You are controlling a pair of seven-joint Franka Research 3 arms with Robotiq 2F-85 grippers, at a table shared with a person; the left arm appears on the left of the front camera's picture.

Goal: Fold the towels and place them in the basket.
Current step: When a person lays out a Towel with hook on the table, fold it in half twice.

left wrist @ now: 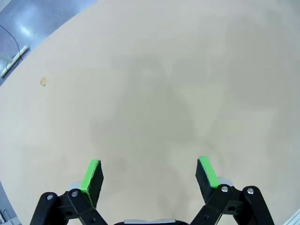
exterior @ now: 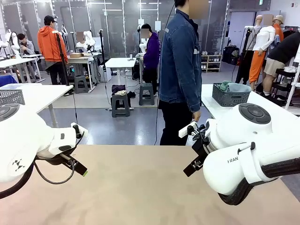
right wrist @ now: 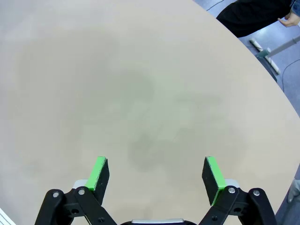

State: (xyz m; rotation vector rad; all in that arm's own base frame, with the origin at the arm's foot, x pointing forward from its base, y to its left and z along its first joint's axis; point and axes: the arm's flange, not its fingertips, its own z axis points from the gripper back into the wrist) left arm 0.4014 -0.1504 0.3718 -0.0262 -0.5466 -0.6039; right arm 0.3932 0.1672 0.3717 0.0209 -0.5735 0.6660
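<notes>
The dark grey lattice basket stands on a white side table beyond the far right of my table. A mint-green towel bulges above its rim, with more cloth beside it that I cannot make out. My left gripper hangs open over the left of the beige table, and its green pads stand wide apart over bare tabletop. My right gripper is open above the right side, pads spread, nothing between them.
A person in a denim jacket stands at the far edge, turned to the right, one hand hanging by the side table. Another grey lattice basket sits on a white table at far left. A small mark dots the tabletop.
</notes>
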